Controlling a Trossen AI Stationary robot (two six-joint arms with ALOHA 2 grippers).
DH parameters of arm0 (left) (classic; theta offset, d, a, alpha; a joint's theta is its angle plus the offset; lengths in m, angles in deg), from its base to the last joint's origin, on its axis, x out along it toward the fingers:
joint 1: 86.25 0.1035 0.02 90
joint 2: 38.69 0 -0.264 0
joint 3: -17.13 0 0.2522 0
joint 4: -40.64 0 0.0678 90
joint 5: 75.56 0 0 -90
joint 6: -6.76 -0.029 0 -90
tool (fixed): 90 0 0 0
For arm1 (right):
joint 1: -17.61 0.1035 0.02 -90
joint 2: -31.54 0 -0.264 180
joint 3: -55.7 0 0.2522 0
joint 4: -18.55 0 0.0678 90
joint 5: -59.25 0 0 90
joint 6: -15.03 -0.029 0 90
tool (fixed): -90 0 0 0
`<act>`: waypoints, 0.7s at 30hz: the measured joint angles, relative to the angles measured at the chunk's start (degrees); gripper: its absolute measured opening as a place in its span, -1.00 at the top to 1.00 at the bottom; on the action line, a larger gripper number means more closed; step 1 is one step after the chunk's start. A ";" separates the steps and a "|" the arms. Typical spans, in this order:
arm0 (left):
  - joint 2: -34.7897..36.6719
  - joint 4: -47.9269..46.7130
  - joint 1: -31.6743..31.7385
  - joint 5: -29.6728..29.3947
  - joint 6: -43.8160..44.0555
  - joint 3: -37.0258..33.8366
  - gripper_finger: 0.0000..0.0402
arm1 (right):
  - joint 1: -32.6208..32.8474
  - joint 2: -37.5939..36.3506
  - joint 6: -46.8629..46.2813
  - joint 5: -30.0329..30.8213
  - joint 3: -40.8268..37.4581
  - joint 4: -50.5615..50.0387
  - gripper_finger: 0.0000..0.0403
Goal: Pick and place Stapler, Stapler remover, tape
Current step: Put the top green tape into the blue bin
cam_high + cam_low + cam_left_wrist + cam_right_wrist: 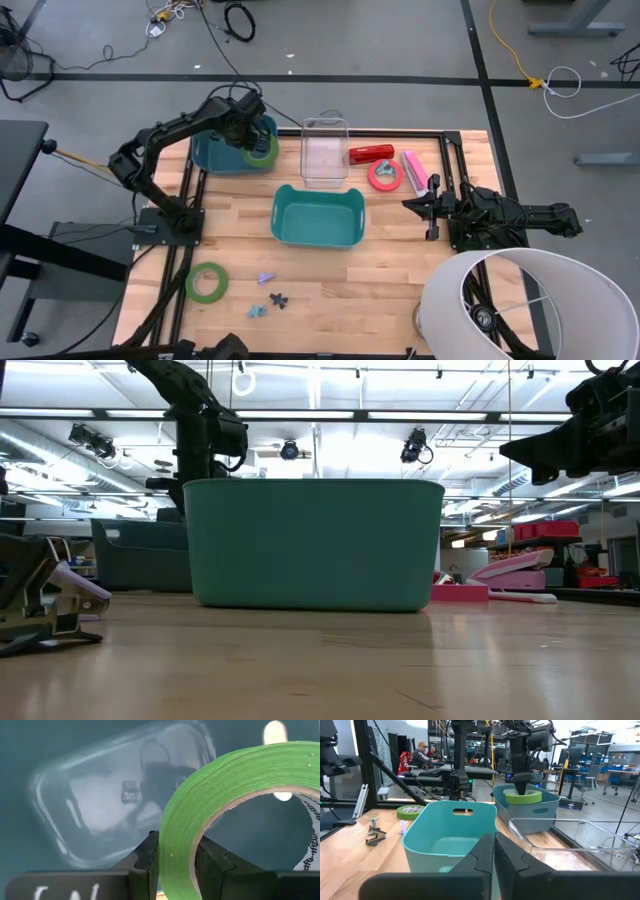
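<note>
The left gripper (258, 143) is hanging over the blue bin (215, 155) at the far left of the tabletop (400, 270), its jaws pinched on the rim of a green tape roll (225, 815) that is sitting level with the bin's top edge. Beneath the jaws, the left wrist view is showing the bin's glossy floor.

The right gripper (412, 206) is held well above the tabletop on the right side, its jaws pressed together with nothing between them and pointing toward the teal bin (316, 216). Just beyond those jaws are lying the pinkish-red tape roll (385, 175), a pink stapler (415, 170) and a red stapler (371, 153), with a clear bin (325, 152) beside them.

Well away from both jaws, a second green tape roll (206, 282) is lying flat near the front left, with three small staple removers (268, 293) just beside it.
</note>
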 joint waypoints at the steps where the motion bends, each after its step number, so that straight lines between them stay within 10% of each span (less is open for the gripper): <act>1: 0.00 -0.36 0.00 -0.47 0.29 0.00 0.51 | -0.01 0.00 0.00 -0.01 0.01 0.00 0.91; 21: -0.14 -3.28 0.22 -0.21 -1.50 5.95 0.51 | -0.02 0.00 0.00 -0.01 0.00 -0.01 0.91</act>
